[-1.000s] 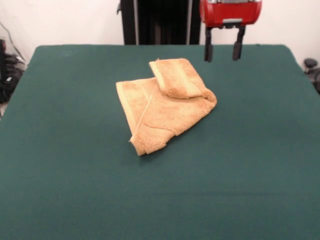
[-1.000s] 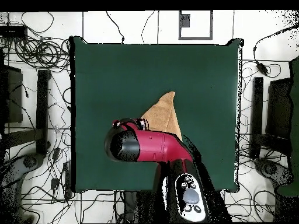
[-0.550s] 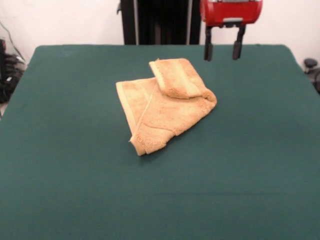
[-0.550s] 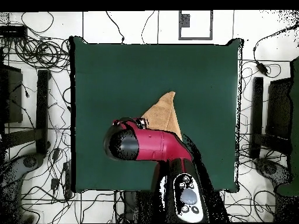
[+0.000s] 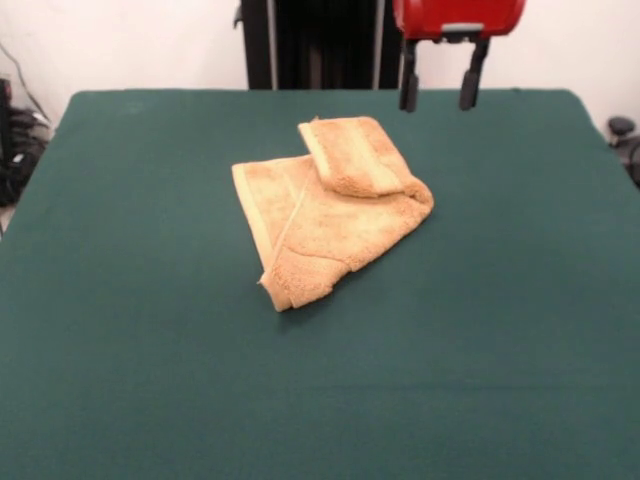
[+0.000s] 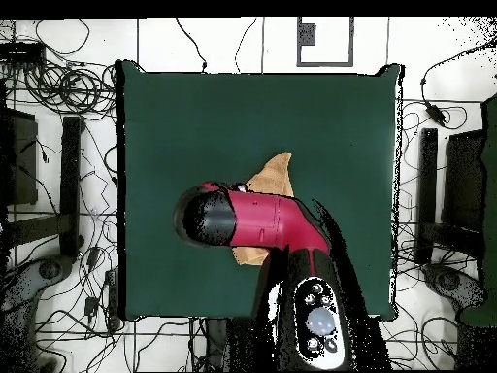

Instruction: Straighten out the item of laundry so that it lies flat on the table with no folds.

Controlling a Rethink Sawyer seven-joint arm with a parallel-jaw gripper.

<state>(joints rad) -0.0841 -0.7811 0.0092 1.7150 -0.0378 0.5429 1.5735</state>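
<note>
Tan-orange towel (image 5: 325, 215) crumpled near the middle of the green table (image 5: 120, 330), one banded end doubled back over the rest, folds plain to see, no tag or lettering readable on it. Gripper (image 5: 438, 88) up above the towel's far side, toward the table's far edge, clear of the cloth, two dark fingers (image 5: 408, 90) spread apart with nothing between. From overhead, red arm (image 6: 254, 221) across most of the towel, a corner (image 6: 275, 175) poking out above it and another bit below.
</note>
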